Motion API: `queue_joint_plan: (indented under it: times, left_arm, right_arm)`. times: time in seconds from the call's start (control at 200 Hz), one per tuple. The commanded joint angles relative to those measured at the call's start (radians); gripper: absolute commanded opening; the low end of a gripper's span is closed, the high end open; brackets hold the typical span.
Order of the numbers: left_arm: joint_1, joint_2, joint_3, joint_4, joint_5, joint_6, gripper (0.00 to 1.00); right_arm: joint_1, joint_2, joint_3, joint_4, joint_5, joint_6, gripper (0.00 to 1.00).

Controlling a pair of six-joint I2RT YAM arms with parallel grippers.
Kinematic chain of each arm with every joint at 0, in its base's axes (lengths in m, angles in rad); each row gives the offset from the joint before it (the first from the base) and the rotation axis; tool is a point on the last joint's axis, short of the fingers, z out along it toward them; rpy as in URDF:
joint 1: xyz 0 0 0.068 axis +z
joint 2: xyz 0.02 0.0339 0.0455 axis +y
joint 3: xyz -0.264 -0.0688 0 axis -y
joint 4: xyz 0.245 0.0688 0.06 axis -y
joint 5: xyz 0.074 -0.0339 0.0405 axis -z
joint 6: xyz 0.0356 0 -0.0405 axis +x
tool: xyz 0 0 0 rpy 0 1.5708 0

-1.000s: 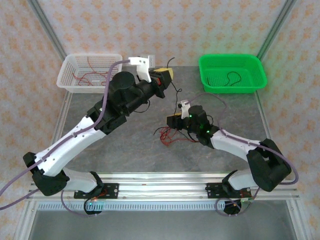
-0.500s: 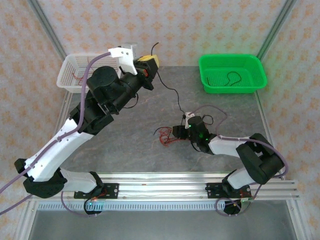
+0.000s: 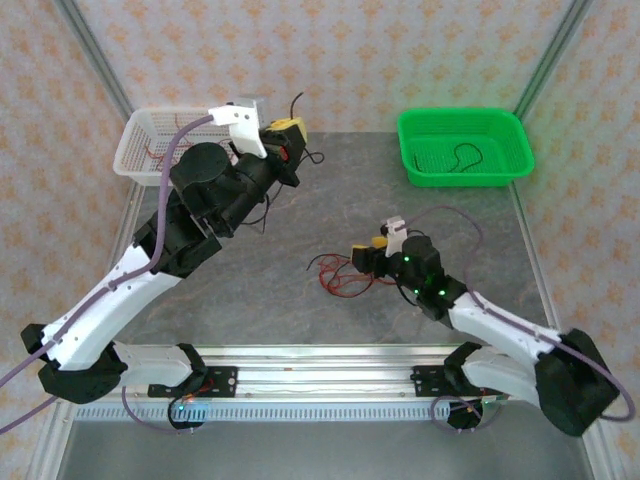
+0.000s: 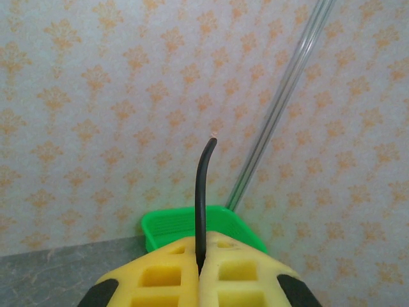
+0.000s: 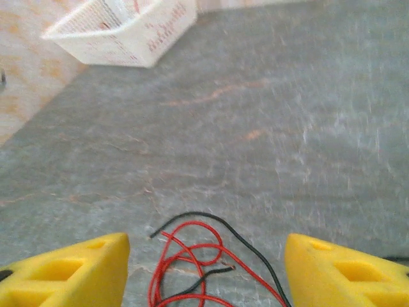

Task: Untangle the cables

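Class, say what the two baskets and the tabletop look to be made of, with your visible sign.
Green basket: likely moulded plastic, bright, perforated mesh walls. White basket: likely plastic too, slotted lattice walls. Tabletop: grey, veined, matt; stone or stone-print sheet, cannot tell.

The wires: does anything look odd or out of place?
Only the red and black snarl, loose on the table before the open right gripper. The left gripper pinches one black wire, raised near the white basket, which holds red ones.

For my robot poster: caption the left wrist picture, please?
Shut left gripper pinches a black cable; green basket behind.
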Motion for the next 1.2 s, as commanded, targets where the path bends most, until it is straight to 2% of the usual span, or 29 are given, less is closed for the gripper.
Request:
queue_joint_plan:
  times: [0.0, 0.17, 0.26, 0.551, 0.701, 0.911, 0.956, 0.996, 1.156, 1.196]
  left_arm:
    - [-0.006, 0.003, -0.019, 0.027, -0.003, -0.004, 0.0]
    - [-0.006, 0.016, -0.056, 0.035, 0.019, -0.036, 0.0]
    - [-0.005, 0.026, -0.072, 0.032, 0.031, -0.055, 0.0]
    - [-0.006, 0.075, -0.102, 0.034, 0.093, -0.114, 0.0]
    - [-0.006, 0.103, -0.092, 0.044, 0.13, -0.134, 0.0]
    - [-0.006, 0.129, -0.067, 0.046, 0.164, -0.149, 0.0]
    - [-0.007, 0.13, -0.066, 0.046, 0.166, -0.151, 0.0]
    - [-0.008, 0.128, -0.066, 0.046, 0.166, -0.153, 0.0]
    - [-0.008, 0.118, -0.068, 0.046, 0.159, -0.153, 0.0]
    - [-0.007, 0.114, -0.069, 0.048, 0.156, -0.151, 0.0]
  right_arm:
    - [0.004, -0.109, 0.051, -0.109, -0.067, -0.157, 0.67]
    - [0.006, -0.214, 0.123, -0.098, -0.151, -0.319, 0.68]
    - [0.01, -0.217, 0.183, -0.078, -0.136, -0.372, 0.7]
    - [0.011, -0.087, 0.456, -0.142, -0.182, -0.476, 0.72]
    - [0.015, -0.022, 0.549, -0.166, -0.223, -0.5, 0.74]
    - [0.025, 0.043, 0.627, -0.187, -0.218, -0.517, 0.72]
    - [0.025, 0.055, 0.638, -0.191, -0.207, -0.508, 0.67]
    - [0.025, 0.065, 0.648, -0.199, -0.201, -0.505, 0.58]
    - [0.025, 0.078, 0.658, -0.216, -0.172, -0.479, 0.0]
    - [0.025, 0.075, 0.652, -0.213, -0.166, -0.472, 0.0]
